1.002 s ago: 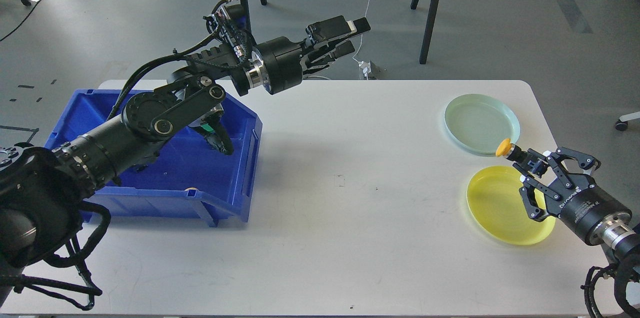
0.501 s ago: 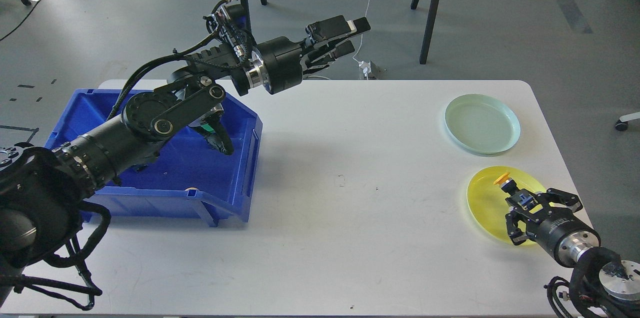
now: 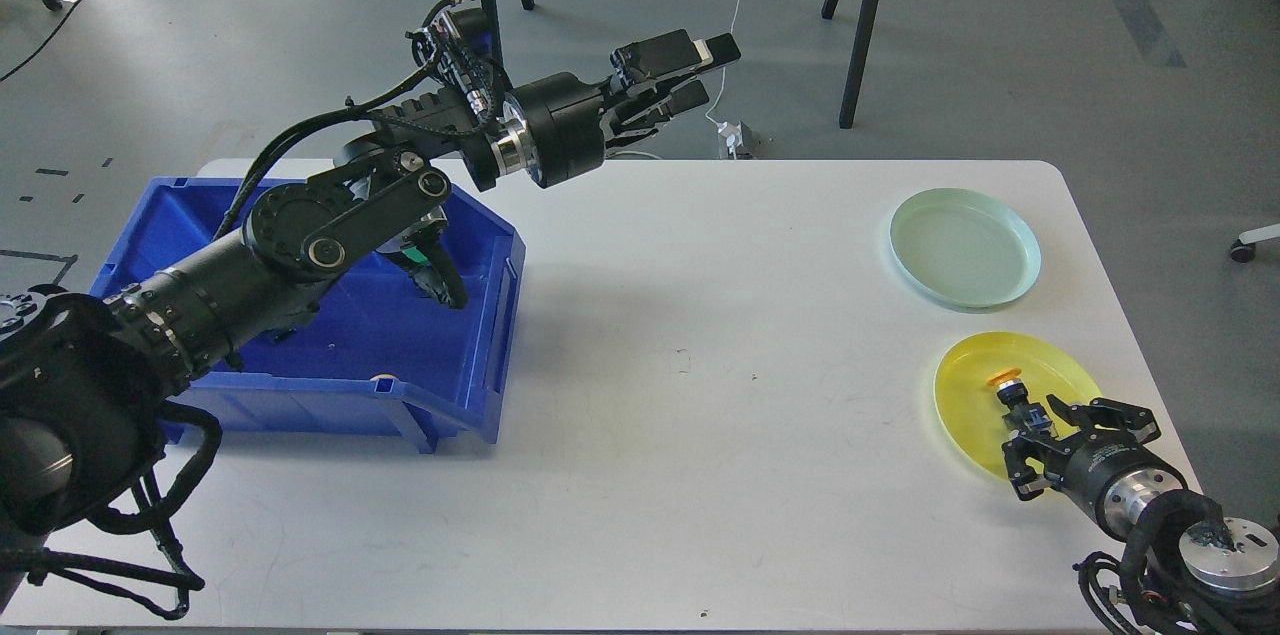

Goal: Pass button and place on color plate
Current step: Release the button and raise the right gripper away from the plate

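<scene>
Since a second ago the right gripper (image 3: 1030, 418) has come down from beside the pale green plate (image 3: 965, 248) to the near right of the counter (image 3: 700, 395), carrying the button (image 3: 1005, 379) with it; the left arm has kept its pose.

The button's orange cap shows over the yellow plate (image 3: 975, 395), its dark stem running back between the right gripper's fingertips, which are spread open around it. Whether the cap touches the plate or sits just above it is hard to make out. The gripper's body hides the plate's near right rim, and the arm behind it is cut off at the lower right corner.

At the far left, the blue bin (image 3: 480, 355) sits on the counter with the left arm's thick links crossing over it and hiding much of its inside. A small pale round thing (image 3: 380, 378) lies by its near wall; a dark and green part shows under the arm, too hidden to name. The left gripper (image 3: 695, 75) hangs high beyond the counter's far edge, its fingers spread apart and grasping nothing.

To the right, the pale green plate lies bare, just beyond the yellow plate and apart from it. Past the counter, dark stand legs (image 3: 860, 15) and a white cable (image 3: 738, 5) stand on the grey floor.
</scene>
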`<action>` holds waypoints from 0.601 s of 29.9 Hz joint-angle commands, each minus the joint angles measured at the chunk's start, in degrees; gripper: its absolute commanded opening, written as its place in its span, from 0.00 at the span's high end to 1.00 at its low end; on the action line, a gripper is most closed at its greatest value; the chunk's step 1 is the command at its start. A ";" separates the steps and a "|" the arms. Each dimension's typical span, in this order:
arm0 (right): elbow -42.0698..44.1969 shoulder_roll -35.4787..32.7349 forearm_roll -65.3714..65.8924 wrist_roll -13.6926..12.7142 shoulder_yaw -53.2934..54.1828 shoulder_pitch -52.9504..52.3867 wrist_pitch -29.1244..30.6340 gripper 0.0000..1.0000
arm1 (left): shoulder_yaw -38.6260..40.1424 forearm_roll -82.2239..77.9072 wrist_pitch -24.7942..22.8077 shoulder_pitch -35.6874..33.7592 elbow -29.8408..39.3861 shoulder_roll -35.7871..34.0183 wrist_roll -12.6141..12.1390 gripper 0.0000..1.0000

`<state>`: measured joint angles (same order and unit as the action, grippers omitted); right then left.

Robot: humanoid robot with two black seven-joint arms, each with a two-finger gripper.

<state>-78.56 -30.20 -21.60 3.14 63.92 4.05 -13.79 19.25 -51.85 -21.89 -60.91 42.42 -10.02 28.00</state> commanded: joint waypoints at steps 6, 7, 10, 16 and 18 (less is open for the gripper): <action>-0.89 0.58 -0.11 0.12 0.50 -0.44 2.45 0.02 | 0.08 0.52 0.00 0.09 0.03 -0.09 0.00 0.19; -1.15 0.93 -0.11 0.12 0.77 -0.97 3.06 0.02 | 0.17 1.31 -0.09 0.09 -0.06 -0.09 0.00 0.18; -2.47 0.93 -0.11 0.12 0.94 -3.51 4.04 0.02 | 0.26 7.79 -0.44 0.36 -0.06 -0.44 0.00 0.16; -2.82 0.06 2.34 0.91 -0.98 -11.68 10.10 0.02 | 2.27 21.69 -4.29 0.62 0.38 -2.63 0.00 0.14; -2.47 -0.21 5.94 1.26 -3.70 -15.80 10.54 0.02 | 4.64 22.49 -6.11 0.62 0.56 -4.30 0.00 0.14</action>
<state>-81.56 -29.95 -19.79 3.96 63.37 -6.10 -4.65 21.01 -31.94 -25.22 -60.31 42.66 -12.18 28.00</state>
